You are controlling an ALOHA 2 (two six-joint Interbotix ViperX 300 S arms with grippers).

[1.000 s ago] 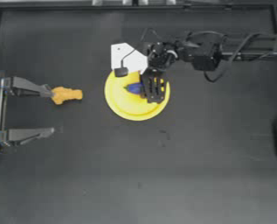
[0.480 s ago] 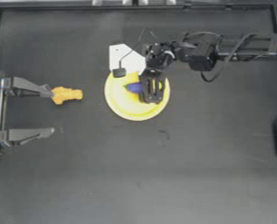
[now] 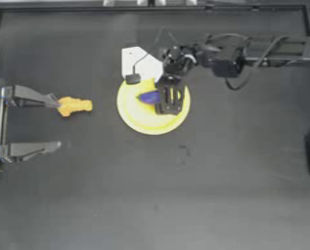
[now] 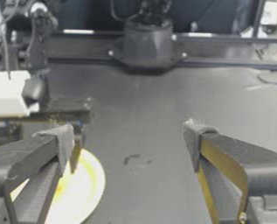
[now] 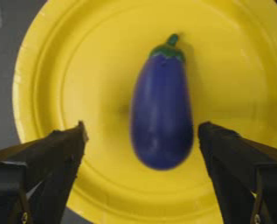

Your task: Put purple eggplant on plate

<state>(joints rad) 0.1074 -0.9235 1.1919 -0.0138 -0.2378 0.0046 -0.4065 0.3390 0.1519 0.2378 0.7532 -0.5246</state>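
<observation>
1. I have the right end effector [image 3: 169,97] over the plate [image 3: 134,114], just above the middle of the top view, with its arm reaching in from the upper right.
2. Its jaws stand wide apart and hold nothing; in the right wrist view the eggplant [image 5: 162,116] lies between them with a clear gap on the left only, the right jaw almost touching it.
3. The eggplant [image 3: 149,97] lies flat on the plate, well inside the rim, stem end pointing away from the wrist camera.
4. I judge the placing done and the step in hand to be the release and pull-away.
5. The next move calls for a straight lift with the jaws kept wide, so neither fingertip nudges the eggplant or catches the rim.
6. The white piece [image 3: 139,62] and small dark piece at the plate's upper edge are my right arm's own camera mount and camera; they move with the arm.
7. The worktop [image 3: 183,195] below and right of the plate is bare.
8. The left end effector [image 3: 36,122] waits at the left edge, jaws wide, with an orange-yellow toy [image 3: 74,105] at its upper jaw tip.
</observation>
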